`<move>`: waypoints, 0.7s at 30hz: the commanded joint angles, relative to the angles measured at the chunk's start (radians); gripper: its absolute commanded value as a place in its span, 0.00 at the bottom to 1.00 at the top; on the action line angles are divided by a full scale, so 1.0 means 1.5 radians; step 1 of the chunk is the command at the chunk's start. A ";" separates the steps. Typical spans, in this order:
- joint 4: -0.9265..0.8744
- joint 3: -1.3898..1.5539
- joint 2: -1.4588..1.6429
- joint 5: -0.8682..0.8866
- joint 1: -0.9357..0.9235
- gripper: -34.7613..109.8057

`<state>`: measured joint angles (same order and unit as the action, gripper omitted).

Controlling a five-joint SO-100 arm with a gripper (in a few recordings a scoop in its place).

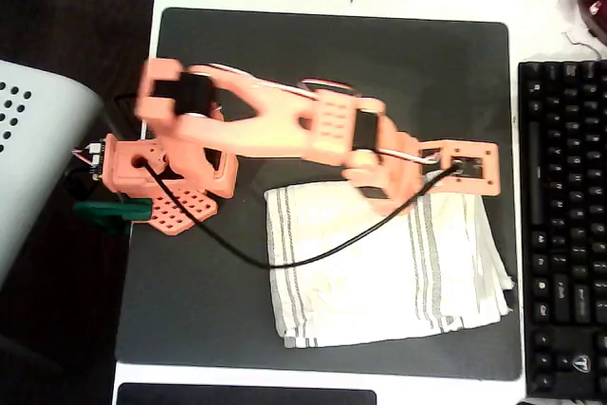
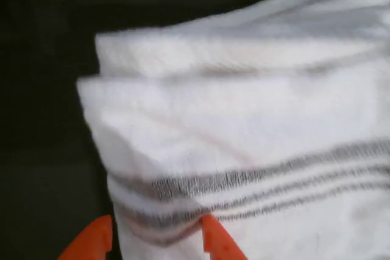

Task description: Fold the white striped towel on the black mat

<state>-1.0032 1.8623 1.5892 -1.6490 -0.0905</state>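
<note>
Since the hand (image 2: 155, 238) stands open and empty astride the white striped towel's (image 2: 244, 144) left edge, the towel stretches toward 2 o'clock in the wrist view

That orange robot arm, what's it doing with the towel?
The orange arm reaches across the black mat to the white striped towel, which lies on the mat already doubled over, with layered edges in the wrist view. Its gripper sits right at the towel's striped edge, with one of the orange fingers against the cloth and the other over the mat beside it. It is not pinching the towel. A black keyboard lies beside the mat.
</note>
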 commanded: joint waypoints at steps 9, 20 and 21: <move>-0.007 -0.219 -0.240 0.049 0.038 0.37; -0.001 -0.197 -0.198 0.021 0.056 0.38; 0.005 -0.199 -0.213 0.020 0.059 0.37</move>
<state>-1.0078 1.5555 1.2318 -1.5938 -0.0138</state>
